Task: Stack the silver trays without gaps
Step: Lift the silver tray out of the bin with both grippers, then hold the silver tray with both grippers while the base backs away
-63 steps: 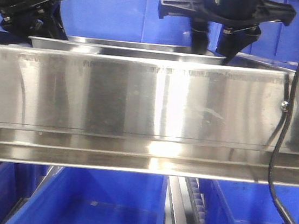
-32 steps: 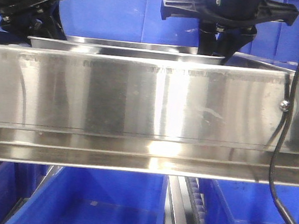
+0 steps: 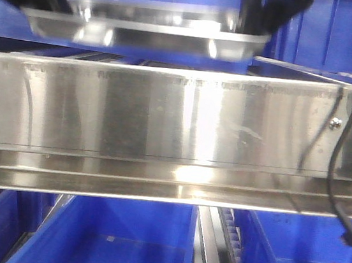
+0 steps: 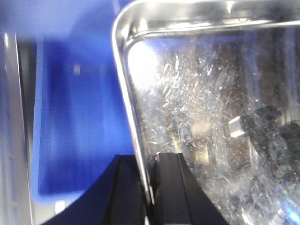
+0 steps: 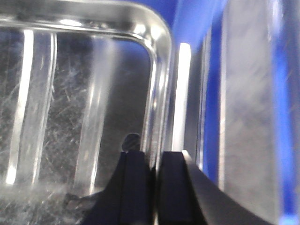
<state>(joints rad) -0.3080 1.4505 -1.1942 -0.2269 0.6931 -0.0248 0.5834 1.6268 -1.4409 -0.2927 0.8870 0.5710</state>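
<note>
The left gripper [image 4: 149, 187] and right gripper [image 5: 154, 187] are closed on the tray [image 3: 143, 32] rims; uneven lowering could tilt it and leave a gap.

Glare on the silver tray [image 4: 140, 65] — wrist views perhaps motion-blurred.

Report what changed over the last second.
The shiny rectangular steel tray rose from behind the long flat steel rail and now hangs above it, underside showing. The right claw closed on its rim before the lift; the left claw pinches the opposite rim. The rail and the blue plastic bins below stayed put.
</note>
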